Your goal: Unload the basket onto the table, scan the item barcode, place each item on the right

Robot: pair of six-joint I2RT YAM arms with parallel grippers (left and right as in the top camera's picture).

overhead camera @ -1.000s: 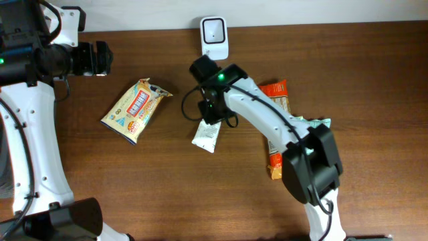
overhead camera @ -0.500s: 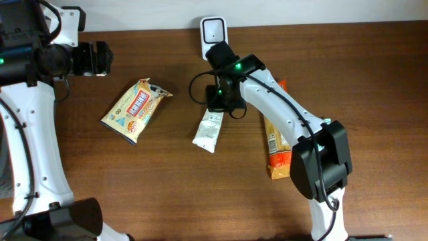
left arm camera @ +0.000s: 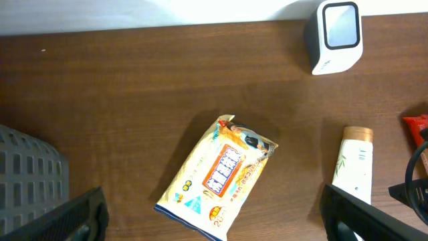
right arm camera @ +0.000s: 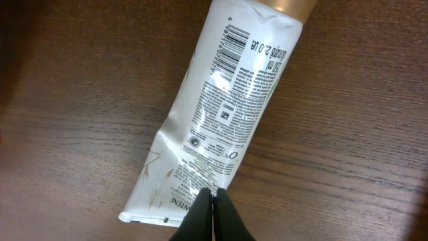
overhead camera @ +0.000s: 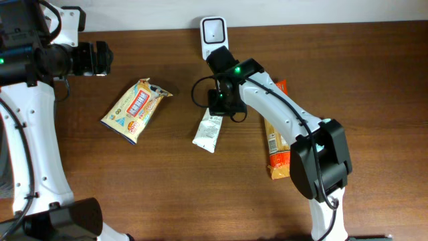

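Two shut fingers of the right hand [right arm camera: 214,199] sit at the crimped end of the tube [right arm camera: 224,114], its long axis running off toward the barcode [right arm camera: 231,41]; the spread left hand [overhead camera: 103,59] is farther off.

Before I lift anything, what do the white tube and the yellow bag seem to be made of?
Tube: likely soft plastic with a semi-gloss finish; the flat crimped end, shallow dents and light sheen suggest it. Its cap looks like tan plastic, though the finish is hard to tell. Bag: probably thin, glossy plastic film; it shows wrinkles and a crinkled sealed edge.
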